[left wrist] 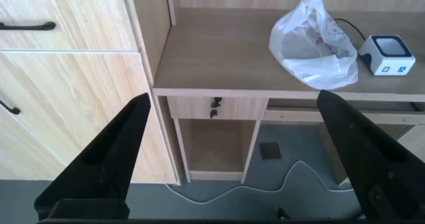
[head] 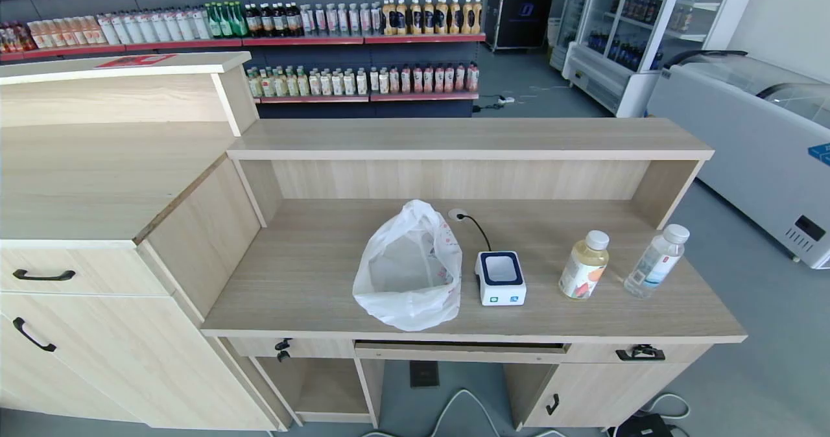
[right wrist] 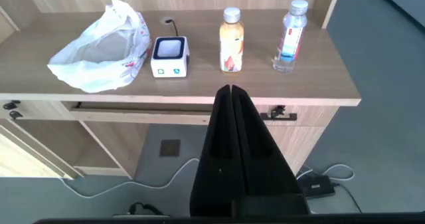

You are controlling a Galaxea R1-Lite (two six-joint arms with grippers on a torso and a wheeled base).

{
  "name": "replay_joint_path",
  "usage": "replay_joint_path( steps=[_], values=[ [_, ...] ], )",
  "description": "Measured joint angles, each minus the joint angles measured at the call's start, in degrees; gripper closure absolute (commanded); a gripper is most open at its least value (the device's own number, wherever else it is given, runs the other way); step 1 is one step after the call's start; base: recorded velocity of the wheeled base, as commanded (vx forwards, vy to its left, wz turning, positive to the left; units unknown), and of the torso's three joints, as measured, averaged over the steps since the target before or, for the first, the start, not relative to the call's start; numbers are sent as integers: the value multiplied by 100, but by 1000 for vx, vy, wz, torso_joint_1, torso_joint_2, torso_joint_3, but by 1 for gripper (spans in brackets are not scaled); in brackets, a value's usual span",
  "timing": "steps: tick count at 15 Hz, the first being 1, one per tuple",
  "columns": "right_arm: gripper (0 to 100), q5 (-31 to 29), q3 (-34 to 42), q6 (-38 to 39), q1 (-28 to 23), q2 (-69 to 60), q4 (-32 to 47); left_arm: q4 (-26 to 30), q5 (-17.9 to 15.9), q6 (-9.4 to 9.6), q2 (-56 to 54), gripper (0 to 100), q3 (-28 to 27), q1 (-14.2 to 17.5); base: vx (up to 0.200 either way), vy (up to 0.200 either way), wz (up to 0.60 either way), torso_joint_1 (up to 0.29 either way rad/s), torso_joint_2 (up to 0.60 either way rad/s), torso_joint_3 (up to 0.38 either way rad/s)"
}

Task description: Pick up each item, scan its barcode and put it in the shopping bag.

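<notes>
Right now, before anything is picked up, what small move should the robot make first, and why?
Probably lift the right claw toward the juice bottle, opening it on the way. That claw is shut and sits out in front of the counter, touching nothing. The juice bottle stands upright on the claw's side and is the item nearest the scanner.

The light wooden desktop (head: 305,262) is open along its whole near edge. On its left a broad bare stretch runs from the tall wooden cabinet side (head: 201,229) to the crumpled white plastic bag (head: 408,268). The bag sits just beside the small white box scanner (head: 500,277), with hardly a gap between them, and a black cable (head: 478,229) crosses the far strip there. A wider gap lies between the scanner and the yellow juice bottle with a white cap (head: 584,266). A narrower one separates it from the clear water bottle with a white cap (head: 655,262). The raised wooden ledge (head: 467,137) and the right side panel (head: 666,192) wall off the far side and the far right corner.
</notes>
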Motion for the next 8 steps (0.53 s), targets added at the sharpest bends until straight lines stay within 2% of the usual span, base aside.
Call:
replay_joint_path(
  steps=[4, 5, 7, 8],
  values=[
    [100, 2, -1843, 193, -48, 2247, -68, 0, 2, 0, 0, 0, 0, 0, 0, 0, 0, 0, 0, 0],
    [100, -2, -2118, 133, -126, 2892, -278, 0, 0, 0, 0, 0, 0, 0, 0, 0, 0, 0, 0, 0],
    [100, 6, -2269, -24, -354, 4097, -1445, 0, 2, 0, 0, 0, 0, 0, 0, 0, 0, 0, 0, 0],
    [0, 6, -2210, -77, -467, 4603, -1932, 0, 2, 0, 0, 0, 0, 0, 0, 0, 0, 0, 0, 0]
  ],
)
